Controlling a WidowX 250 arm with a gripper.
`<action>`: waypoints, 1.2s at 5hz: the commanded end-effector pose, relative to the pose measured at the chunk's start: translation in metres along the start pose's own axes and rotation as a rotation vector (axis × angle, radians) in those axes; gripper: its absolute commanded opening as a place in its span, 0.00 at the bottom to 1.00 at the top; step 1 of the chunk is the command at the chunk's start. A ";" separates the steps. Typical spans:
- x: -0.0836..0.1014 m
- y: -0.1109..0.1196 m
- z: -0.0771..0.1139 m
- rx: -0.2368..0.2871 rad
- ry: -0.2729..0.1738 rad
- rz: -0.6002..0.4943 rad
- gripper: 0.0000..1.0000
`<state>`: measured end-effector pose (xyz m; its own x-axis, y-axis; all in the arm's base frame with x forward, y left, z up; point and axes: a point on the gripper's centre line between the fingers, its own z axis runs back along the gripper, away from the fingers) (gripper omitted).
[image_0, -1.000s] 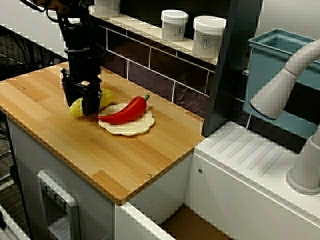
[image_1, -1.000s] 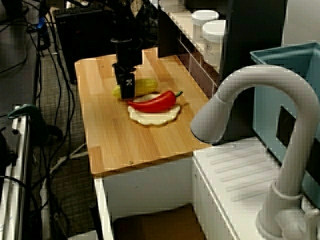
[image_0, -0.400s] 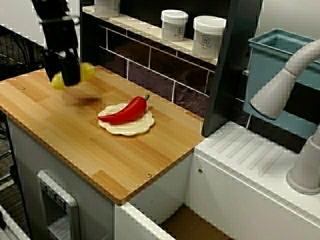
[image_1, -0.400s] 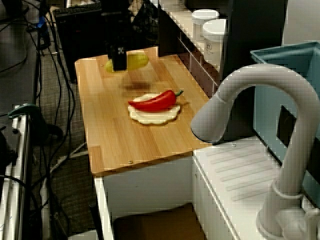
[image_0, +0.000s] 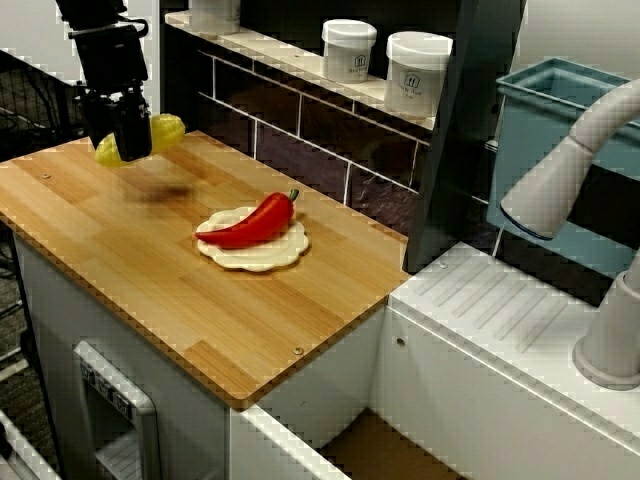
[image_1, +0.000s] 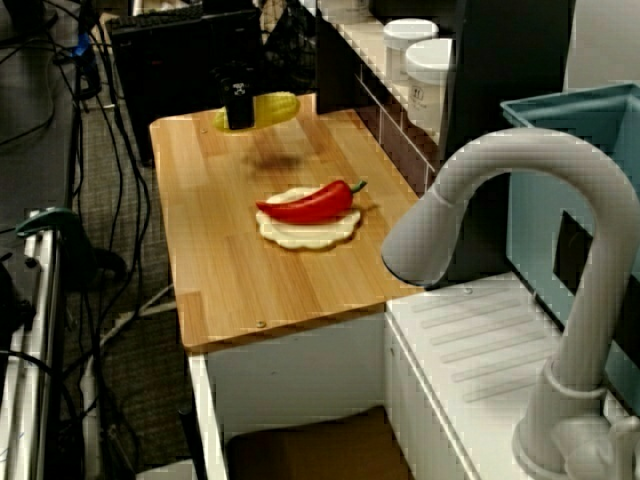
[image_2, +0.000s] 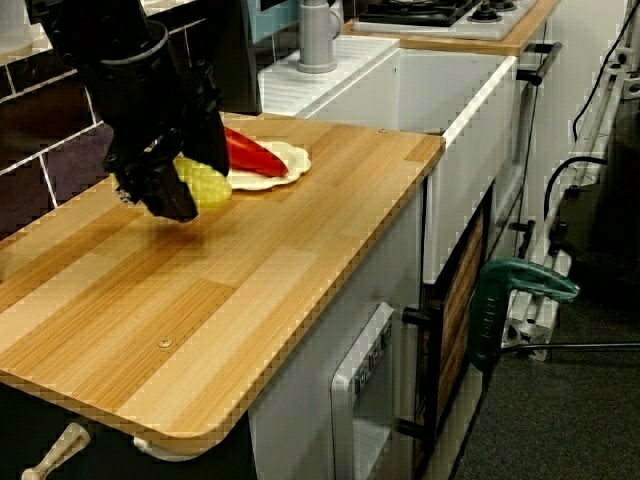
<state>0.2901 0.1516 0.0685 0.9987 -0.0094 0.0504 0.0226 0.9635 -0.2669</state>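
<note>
At the far left of the view across the desk, the black end effector (image_0: 127, 138) hangs above the wooden desk (image_0: 230, 330), its fingers clamped on a yellow corn cob (image_0: 168, 131), which is held clear of the wood with a soft shadow under it. Moving right, a red chili pepper (image_0: 250, 222) lies across a cream scalloped plate (image_0: 255, 258) near the middle of the desk, well apart from the cob. Behind it runs a dark tiled wall with a ledge carrying two white jars (image_0: 349, 48). Further right, a dark upright post, then a teal bin (image_0: 545, 110), a grey faucet (image_0: 570, 175) and the white ridged drainboard (image_0: 500, 310) beside the desk. The view over the faucet shows cables (image_1: 90, 200) trailing on the floor along the desk's outer side.
</note>
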 end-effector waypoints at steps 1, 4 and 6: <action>-0.002 0.006 0.003 0.053 -0.061 -0.063 0.00; 0.004 0.017 -0.001 0.072 -0.056 -0.079 0.00; 0.002 0.019 0.005 0.059 -0.041 -0.102 1.00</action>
<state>0.2931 0.1686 0.0568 0.9929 -0.0930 0.0738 0.1079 0.9659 -0.2352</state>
